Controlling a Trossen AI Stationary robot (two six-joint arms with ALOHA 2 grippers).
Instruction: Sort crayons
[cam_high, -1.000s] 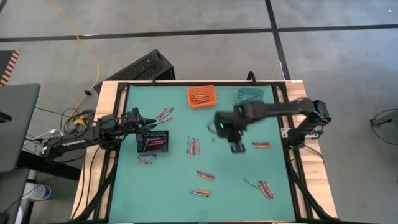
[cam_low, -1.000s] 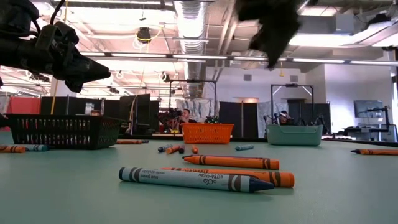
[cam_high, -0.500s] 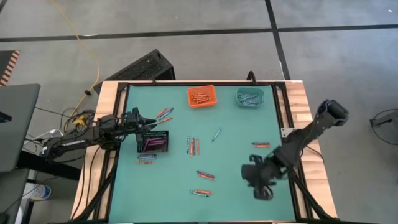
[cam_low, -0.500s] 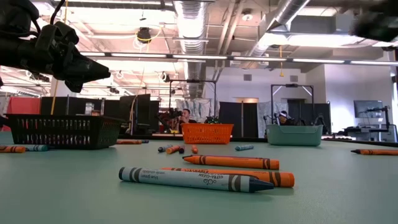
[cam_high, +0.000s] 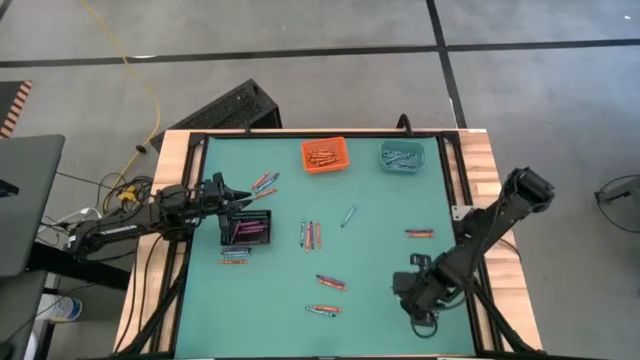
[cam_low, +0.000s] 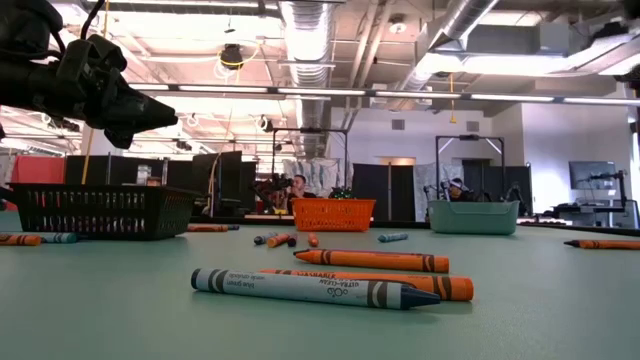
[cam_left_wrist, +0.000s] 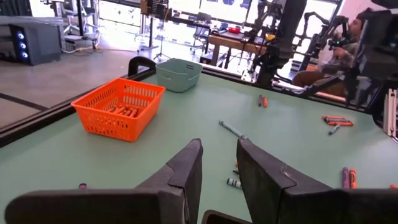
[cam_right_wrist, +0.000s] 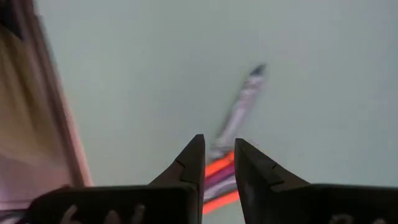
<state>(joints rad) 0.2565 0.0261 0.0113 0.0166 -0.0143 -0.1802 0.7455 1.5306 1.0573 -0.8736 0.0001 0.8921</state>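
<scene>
I had the right gripper (cam_right_wrist: 216, 163) hovering, fingers narrowly parted and empty, directly above the crayons (cam_right_wrist: 231, 163); I judged one stick needed centring between the fingers before lowering to the surface (cam_right_wrist: 155, 68).

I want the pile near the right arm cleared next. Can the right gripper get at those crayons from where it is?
Probably yes. The right gripper hangs just above the crayons, jaws slightly apart and empty, with only bare table around them and nothing in between.
</scene>
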